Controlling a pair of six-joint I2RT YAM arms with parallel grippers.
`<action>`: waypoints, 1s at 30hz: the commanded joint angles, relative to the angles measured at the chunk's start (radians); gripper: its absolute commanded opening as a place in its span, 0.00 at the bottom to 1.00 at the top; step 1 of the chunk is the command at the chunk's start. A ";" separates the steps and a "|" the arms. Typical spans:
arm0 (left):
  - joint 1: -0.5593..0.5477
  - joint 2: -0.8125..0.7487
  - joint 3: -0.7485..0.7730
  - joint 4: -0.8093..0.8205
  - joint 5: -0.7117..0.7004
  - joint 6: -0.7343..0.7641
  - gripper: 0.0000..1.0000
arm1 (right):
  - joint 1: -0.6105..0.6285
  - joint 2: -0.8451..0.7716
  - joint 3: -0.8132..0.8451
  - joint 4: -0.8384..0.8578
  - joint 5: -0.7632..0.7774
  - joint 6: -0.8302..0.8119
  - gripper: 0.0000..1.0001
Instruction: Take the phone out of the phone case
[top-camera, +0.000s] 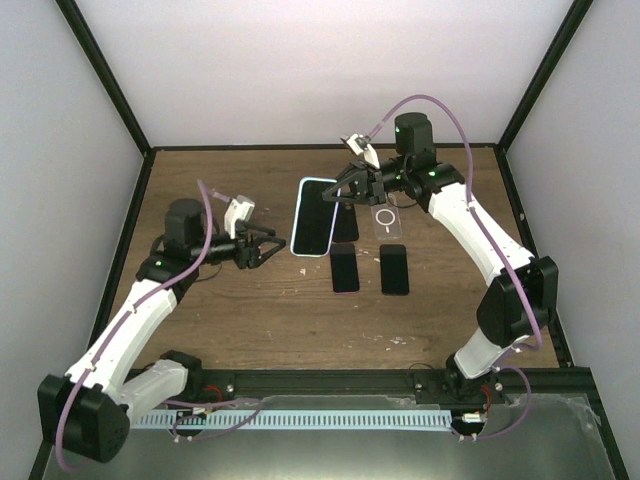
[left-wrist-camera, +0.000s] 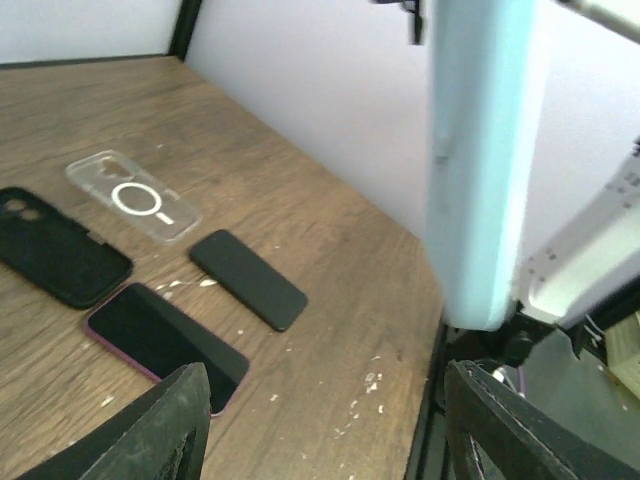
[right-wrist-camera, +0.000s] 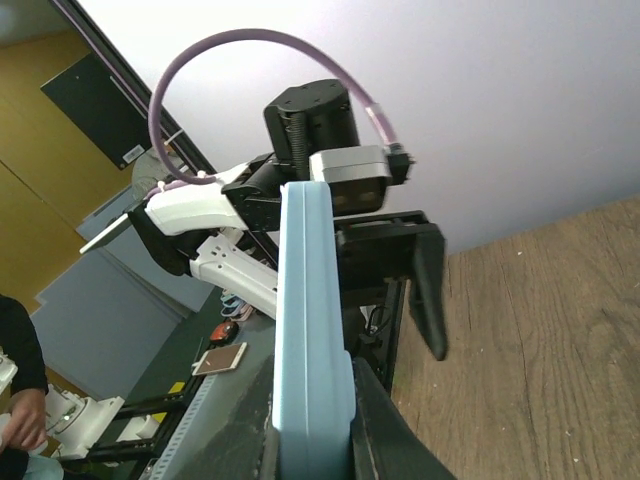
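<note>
A phone in a light blue case (top-camera: 314, 217) is held above the table by my right gripper (top-camera: 338, 193), which is shut on its right edge. In the right wrist view the case (right-wrist-camera: 312, 330) stands edge-on between my fingers. My left gripper (top-camera: 272, 246) is open, just left of the case's lower end and apart from it. In the left wrist view the blue case (left-wrist-camera: 478, 160) hangs at upper right beyond my open fingers (left-wrist-camera: 160, 425).
On the table lie a clear case with a white ring (top-camera: 388, 220), a black case (left-wrist-camera: 55, 255), a dark phone with a purple rim (top-camera: 345, 268) and a black phone (top-camera: 394, 269). The table's right edge (left-wrist-camera: 430, 390) meets a side wall.
</note>
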 joint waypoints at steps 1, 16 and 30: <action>-0.032 -0.039 -0.009 0.032 0.093 0.039 0.65 | -0.004 -0.037 0.031 0.004 -0.034 -0.002 0.01; -0.091 0.038 0.058 0.082 0.051 -0.004 0.64 | 0.000 -0.044 0.023 0.003 -0.027 -0.008 0.01; -0.008 0.065 0.005 0.109 -0.045 -0.041 0.54 | 0.008 -0.054 0.020 0.027 -0.145 0.011 0.01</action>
